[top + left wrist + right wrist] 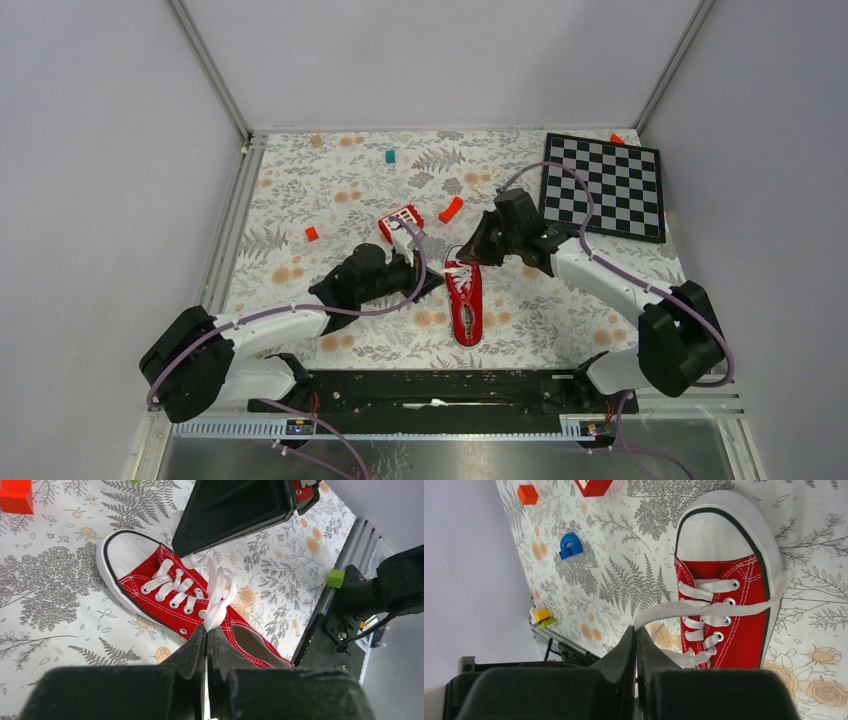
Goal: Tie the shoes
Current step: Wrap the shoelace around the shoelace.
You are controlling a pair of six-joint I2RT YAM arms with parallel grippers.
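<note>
Top external: both arms angle inward to the sneaker [464,300]; left tool [206,631] and right tool [635,631] each pinch a lace [216,602].

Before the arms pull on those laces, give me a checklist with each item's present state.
1. Grip of left hand on the white lace: ok, shut on it.
2. Grip of right hand: ok, shut, with a strand of the white lace running from its tips across the sneaker.
3. Pose of the sneaker, sole down on the table: ok.
4. Bow formed: not ok, none shows.
5. Clearance between left arm and red block: cannot tell, they look close from above.
</note>
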